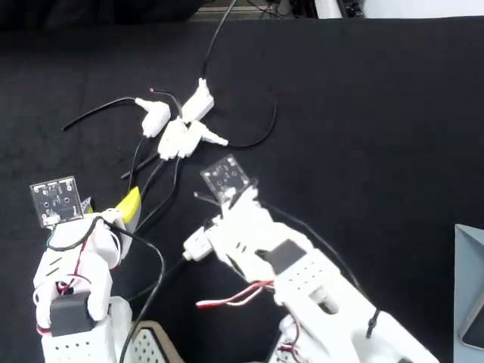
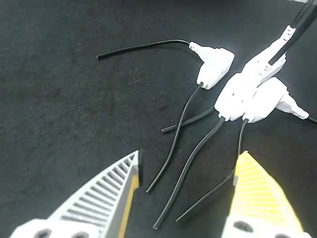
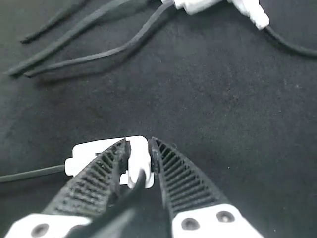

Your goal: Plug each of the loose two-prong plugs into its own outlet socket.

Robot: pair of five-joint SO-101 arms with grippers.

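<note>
A white outlet cluster (image 1: 184, 130) lies at the table's upper middle, with white plugs pressed against it and short black cords (image 1: 155, 178) trailing toward the arms. In the left wrist view the cluster (image 2: 250, 89) has one white plug (image 2: 214, 67) lying just beside it, apart. My left gripper (image 2: 189, 158) stands open above the cord ends, short of the cluster, with nothing between its fingers; its yellow finger (image 1: 129, 204) shows from above. My right gripper (image 3: 138, 145) is shut on a white two-prong plug (image 3: 134, 157), held low over the table, near the arm's front (image 1: 198, 243).
Several loose black cord ends (image 2: 163, 188) fan out between the left gripper and the cluster. A thicker black cable (image 1: 219, 34) runs from the cluster off the far edge. A grey box corner (image 1: 470, 287) sits at the right edge.
</note>
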